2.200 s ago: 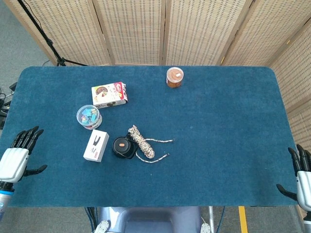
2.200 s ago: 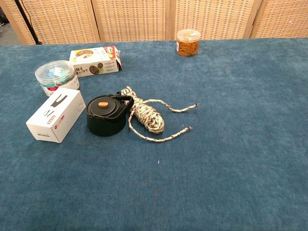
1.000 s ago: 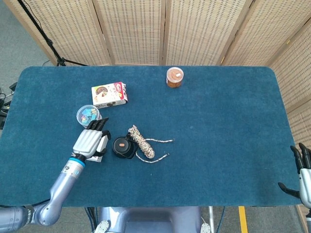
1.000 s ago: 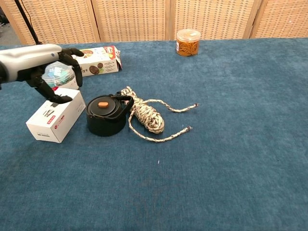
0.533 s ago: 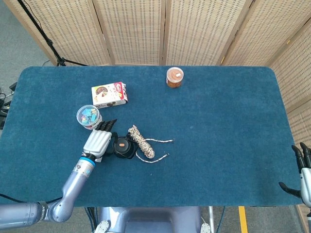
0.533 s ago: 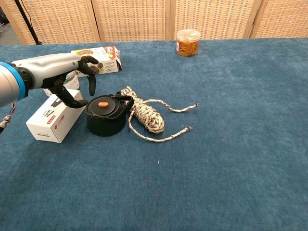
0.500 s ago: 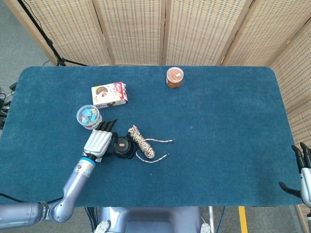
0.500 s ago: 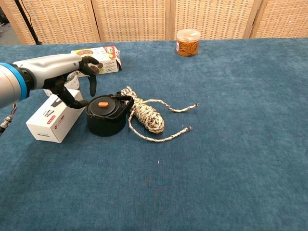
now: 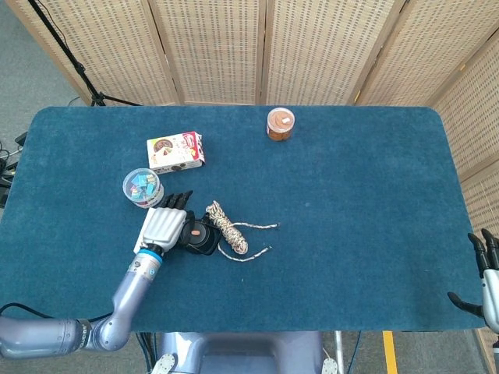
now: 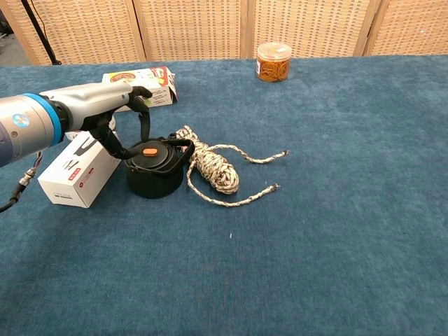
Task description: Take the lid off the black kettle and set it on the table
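One black kettle (image 10: 155, 170) sits on the blue table (image 10: 336, 210), left of centre and toward the near edge, squat and round with a dark handle arching over its right side. Its single lid (image 10: 150, 155) is on it, flat and black, with one small orange knob (image 10: 149, 150) in the middle. The left hand (image 10: 115, 112) hangs above the kettle's left side with its fingers (image 10: 143, 119) close together and pointing forward; it holds nothing, and the chest view does not settle whether the thumb near the kettle's rim touches it. Just right of the kettle lies one coil of speckled rope (image 10: 213, 168), its two loose ends trailing to the right. Just left of the kettle lies one white box (image 10: 78, 171), partly under the left forearm. Behind these stand one clear tub of coloured clips (image 9: 142, 188) and one printed carton (image 10: 143, 84), and near the far edge one jar with brown contents (image 10: 273, 61). The right hand (image 9: 485, 282) shows only at the frame's right edge beside the table, fingers apart and empty.
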Robot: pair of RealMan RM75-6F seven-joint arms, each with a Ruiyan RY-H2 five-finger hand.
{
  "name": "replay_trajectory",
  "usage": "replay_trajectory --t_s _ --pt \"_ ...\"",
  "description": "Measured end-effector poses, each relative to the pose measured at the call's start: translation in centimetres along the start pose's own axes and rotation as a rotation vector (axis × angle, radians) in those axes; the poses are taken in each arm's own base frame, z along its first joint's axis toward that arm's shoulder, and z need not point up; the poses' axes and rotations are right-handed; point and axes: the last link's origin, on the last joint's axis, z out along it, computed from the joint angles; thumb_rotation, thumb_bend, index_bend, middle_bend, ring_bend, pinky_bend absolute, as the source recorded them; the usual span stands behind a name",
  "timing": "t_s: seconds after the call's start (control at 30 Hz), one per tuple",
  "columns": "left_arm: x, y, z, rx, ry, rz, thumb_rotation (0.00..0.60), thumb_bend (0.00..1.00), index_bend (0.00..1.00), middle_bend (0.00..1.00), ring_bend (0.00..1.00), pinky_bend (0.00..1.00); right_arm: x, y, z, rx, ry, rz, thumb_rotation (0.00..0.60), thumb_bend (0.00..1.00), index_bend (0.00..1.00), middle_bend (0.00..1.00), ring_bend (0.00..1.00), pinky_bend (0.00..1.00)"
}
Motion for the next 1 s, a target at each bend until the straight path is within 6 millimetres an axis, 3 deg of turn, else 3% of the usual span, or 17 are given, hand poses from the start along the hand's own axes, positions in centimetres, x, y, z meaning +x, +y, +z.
replay_trajectory --t_s 1.0 --pt "-0.9 1.0 0.9 0.036 -0.029 -0.012 0.600 0.35 0.53 0.00 0.00 0.00 0.2 0.2 0.0 -0.006 0.005 0.009 0.600 0.00 0.00 0.00 0.00 0.00"
